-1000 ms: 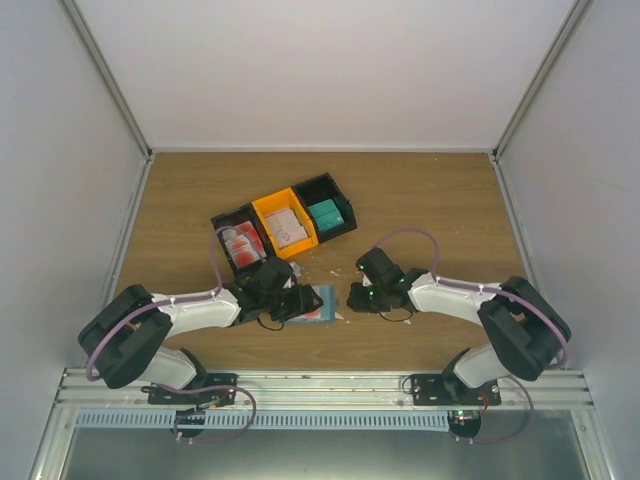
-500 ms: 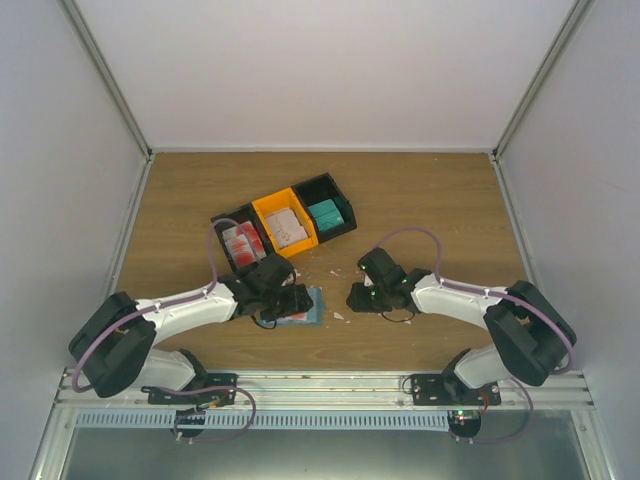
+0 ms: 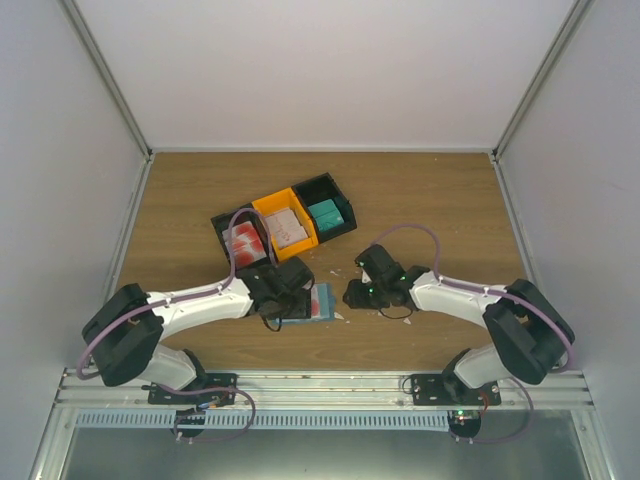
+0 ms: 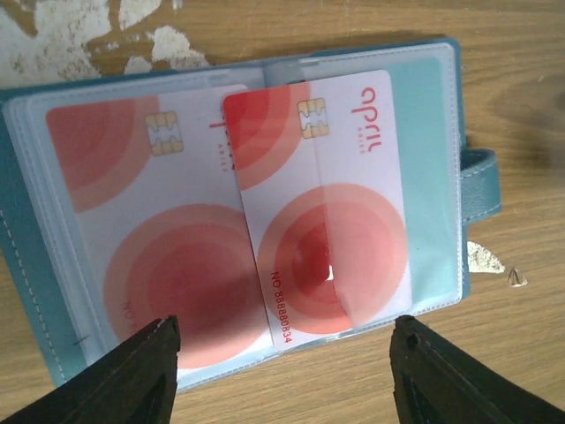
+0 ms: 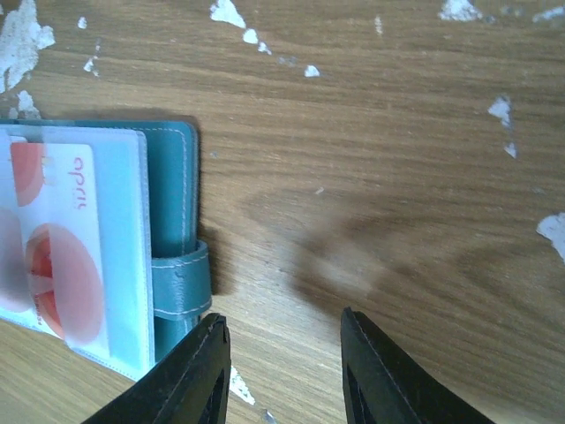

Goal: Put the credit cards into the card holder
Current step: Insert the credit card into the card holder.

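Teal, stitched leather-like covers frame the card holder [image 4: 26, 265], which lies opened flat on the wooden tabletop [image 5: 397, 132] between the two arms, its pages glossy clear plastic sleeves. In the left wrist view it spreads from side to side, with a short strap tab [image 4: 481, 181] sticking out on the right. Two thin, round-cornered credit cards, printed with red circles on white, rest on its pages. Each card's long axis runs up the frame, chip end away from the fingers. The left card [image 4: 150, 230] sits square under its sleeve. The right card [image 4: 327, 212] is slightly tilted, a clear film overlapping its right part.

The left end effector [image 4: 282, 331] hangs released over the cards, fingers wide, holding nothing. The right end effector [image 5: 282, 322] is also parted and unladen, over bare, white-flecked wood just beside the tab.
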Motion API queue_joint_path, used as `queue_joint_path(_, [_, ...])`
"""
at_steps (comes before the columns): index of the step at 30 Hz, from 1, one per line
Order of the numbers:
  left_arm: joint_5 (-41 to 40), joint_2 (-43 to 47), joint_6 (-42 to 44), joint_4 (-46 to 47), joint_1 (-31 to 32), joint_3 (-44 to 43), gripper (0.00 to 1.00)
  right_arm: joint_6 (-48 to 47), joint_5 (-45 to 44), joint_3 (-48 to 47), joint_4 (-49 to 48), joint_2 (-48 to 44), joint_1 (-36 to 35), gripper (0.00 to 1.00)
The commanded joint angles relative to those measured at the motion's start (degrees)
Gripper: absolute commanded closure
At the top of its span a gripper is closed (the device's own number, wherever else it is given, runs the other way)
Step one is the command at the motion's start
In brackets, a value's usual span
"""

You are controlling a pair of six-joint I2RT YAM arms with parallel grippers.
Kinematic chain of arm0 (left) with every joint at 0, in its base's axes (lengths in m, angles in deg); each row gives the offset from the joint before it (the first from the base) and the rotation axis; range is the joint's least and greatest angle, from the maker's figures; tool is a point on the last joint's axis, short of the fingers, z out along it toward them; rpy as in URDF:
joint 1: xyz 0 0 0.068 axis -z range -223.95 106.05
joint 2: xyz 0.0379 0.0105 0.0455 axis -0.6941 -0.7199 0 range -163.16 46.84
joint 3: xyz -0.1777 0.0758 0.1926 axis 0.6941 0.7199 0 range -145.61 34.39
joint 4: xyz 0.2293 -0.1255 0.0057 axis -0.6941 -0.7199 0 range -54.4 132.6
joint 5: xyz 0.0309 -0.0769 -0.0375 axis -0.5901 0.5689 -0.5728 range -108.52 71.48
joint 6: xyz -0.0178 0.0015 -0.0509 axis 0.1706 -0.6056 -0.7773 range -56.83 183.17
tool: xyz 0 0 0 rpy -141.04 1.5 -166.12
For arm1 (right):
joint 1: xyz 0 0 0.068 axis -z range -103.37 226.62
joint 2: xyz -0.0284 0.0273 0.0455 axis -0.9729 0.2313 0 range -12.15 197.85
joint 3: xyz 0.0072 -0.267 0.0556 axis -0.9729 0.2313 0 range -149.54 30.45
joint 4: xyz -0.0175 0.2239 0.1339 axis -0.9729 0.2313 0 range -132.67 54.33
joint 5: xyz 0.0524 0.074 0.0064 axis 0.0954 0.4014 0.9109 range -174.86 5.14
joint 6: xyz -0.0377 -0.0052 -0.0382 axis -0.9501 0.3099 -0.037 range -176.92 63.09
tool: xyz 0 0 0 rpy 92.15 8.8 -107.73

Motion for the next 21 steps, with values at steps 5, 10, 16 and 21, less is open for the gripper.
queue_joint_path(5, [1.30,2.45,0.74,8.53,-3.43,3.90,0.50,-3.45,4.97,-2.63,-3.97,2.61,-1.15,0.61])
queue_joint_path(10, [5.03,0.49,1.25,12.97,-5.64,5.85,0.59,-4.38,6.79,-4.30,-4.55,5.83,-1.72,0.58])
queue_joint_path(16, [11.71,-2.08,1.51,19.22,-7.95,8.74,0.61,-4.45,7.70,-5.25,-4.66,8.33,-2.07,0.61])
queue_joint_path(21, [14.52,-3.37,2.08,21.86,-8.59,9.36,0.64,-4.99,8.91,-5.49,-4.89,9.29,-2.12,0.68])
